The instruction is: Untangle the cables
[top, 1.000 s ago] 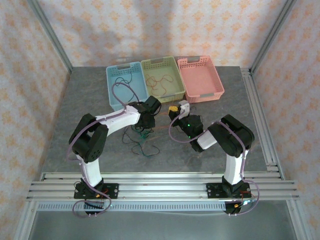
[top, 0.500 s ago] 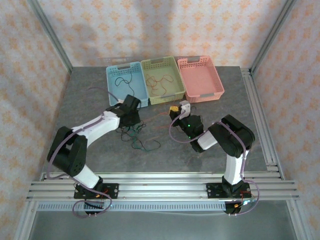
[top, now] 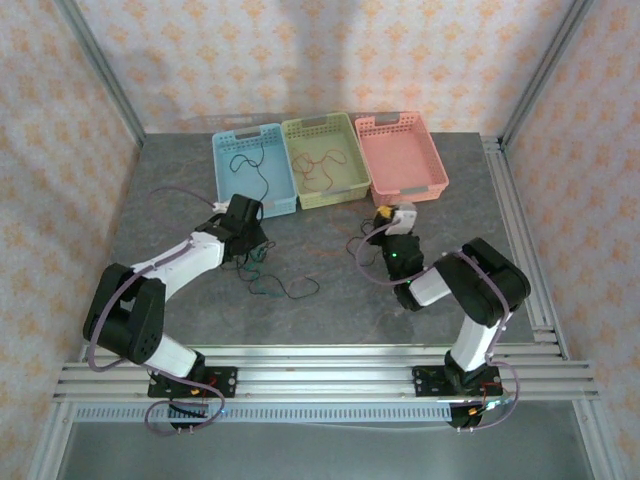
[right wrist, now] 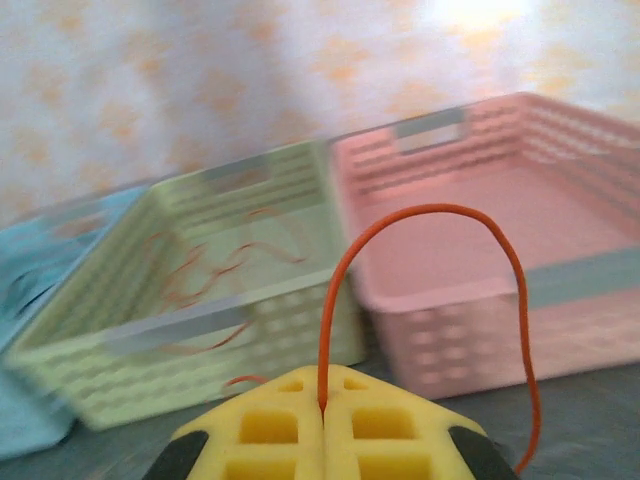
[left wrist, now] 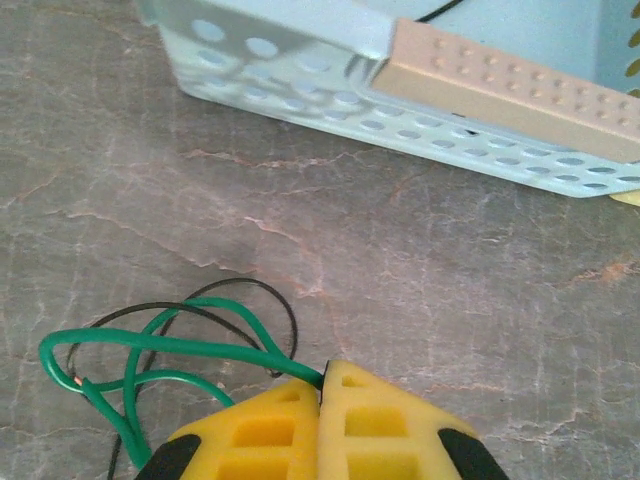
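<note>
Red-orange cable (right wrist: 430, 210) arches up from the right gripper (right wrist: 322, 388) clamped on it, green basket (right wrist: 200, 350) ahead-left; the left gripper (left wrist: 322, 378), clenched, holds the green cable (left wrist: 160, 345).

A: top cam placement?
B: high behind the table (top: 340, 320) near edge, facing far edge; wrist cams low, close-up; left sees blue basket (left wrist: 280, 75); right sees green basket (right wrist: 200, 290), pink basket (right wrist: 480, 250); top shares all.
</note>
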Controlling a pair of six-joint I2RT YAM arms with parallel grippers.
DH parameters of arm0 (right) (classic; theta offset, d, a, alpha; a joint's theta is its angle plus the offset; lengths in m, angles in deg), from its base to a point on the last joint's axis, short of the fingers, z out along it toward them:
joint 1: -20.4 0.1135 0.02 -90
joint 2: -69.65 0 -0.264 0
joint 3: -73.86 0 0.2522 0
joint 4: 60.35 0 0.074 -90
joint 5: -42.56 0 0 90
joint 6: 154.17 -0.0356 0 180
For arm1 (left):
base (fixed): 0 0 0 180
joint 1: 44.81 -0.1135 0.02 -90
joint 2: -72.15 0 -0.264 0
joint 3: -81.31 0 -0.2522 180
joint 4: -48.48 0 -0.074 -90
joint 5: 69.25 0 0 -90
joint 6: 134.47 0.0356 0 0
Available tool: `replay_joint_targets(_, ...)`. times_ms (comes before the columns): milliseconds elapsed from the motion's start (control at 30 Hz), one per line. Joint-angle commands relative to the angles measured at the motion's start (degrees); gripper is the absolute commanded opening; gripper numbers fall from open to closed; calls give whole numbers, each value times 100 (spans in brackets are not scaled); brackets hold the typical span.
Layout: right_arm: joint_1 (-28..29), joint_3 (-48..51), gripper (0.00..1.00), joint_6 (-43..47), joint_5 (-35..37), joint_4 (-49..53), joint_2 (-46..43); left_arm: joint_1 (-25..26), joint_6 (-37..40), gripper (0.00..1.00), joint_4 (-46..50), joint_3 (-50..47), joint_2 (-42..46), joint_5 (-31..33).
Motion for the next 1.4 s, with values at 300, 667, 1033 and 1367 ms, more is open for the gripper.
replay_joint_targets(300,-298,-96,0,-568,-839,-168,6,-52,-78,0,-220,-93,19,69)
replay_joint_targets(667,751,-1504,0,973,-2133,1649,-1279,-58,-67,0,-183,-34,-81,26)
replay_joint_targets(1033,753,-5156,0,1721,-1878,3065,-247,-53,-94,0,-265,-136,46,58)
replay_joint_targets(1367,709,-8167,0,1992,-1712,3765,944,-53,-87,0,-300,-150,56,34)
